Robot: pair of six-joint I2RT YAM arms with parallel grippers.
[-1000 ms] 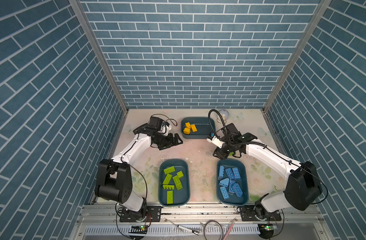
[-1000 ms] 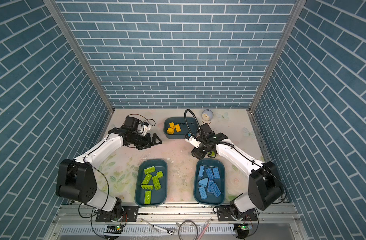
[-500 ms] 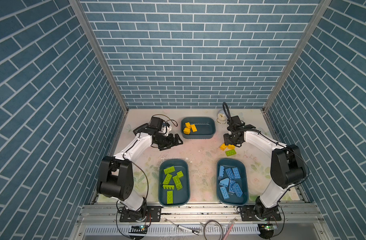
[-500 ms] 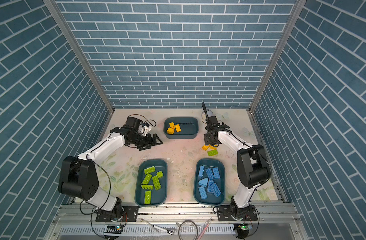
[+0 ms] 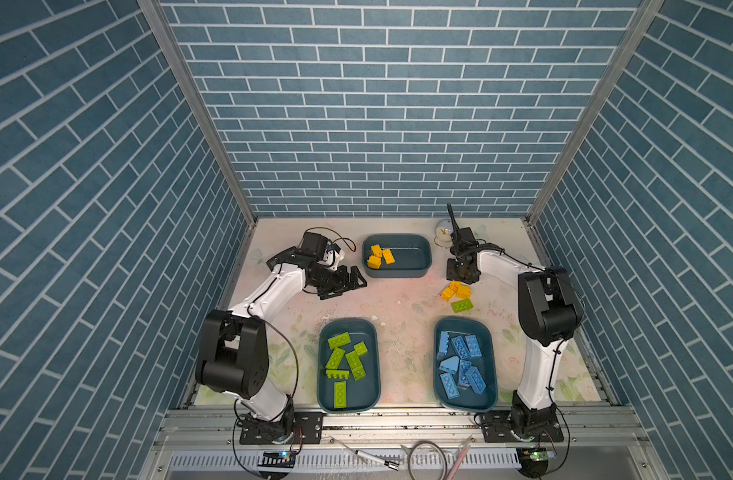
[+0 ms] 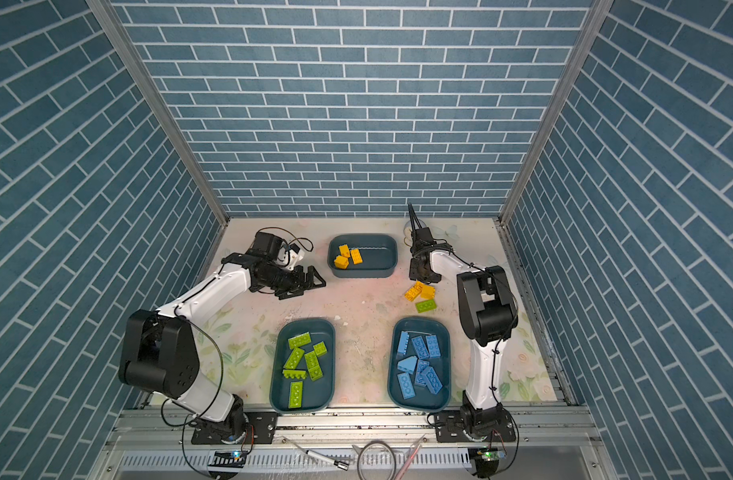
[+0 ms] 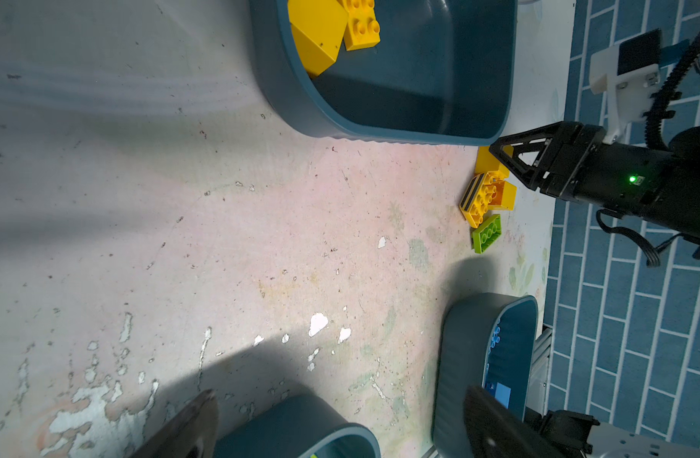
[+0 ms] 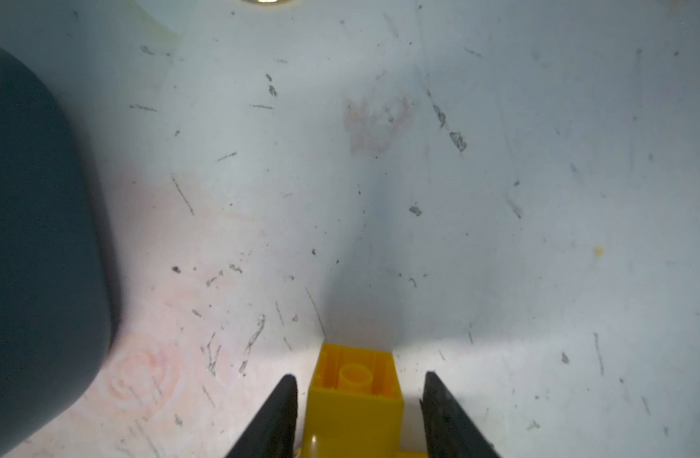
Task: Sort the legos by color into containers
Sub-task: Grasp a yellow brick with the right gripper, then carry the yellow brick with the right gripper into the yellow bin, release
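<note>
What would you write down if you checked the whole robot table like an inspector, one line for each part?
Surface: pale flowery table, scuffed and chipped.
Job's things: back tub holds yellow bricks; front-left tub green bricks; front-right tub blue bricks; loose yellow bricks and one loose green brick lie on the table.
Clutter: round glassy ornament at the back; pen-like tool on the front ledge.
Grippers: left gripper open, empty; right gripper open, jaws either side of a yellow brick, gaps showing.
Cables: black cable at each wrist; coiled cable on the ledge.
Surroundings: blue brick-pattern walls; metal rail in front.
</note>
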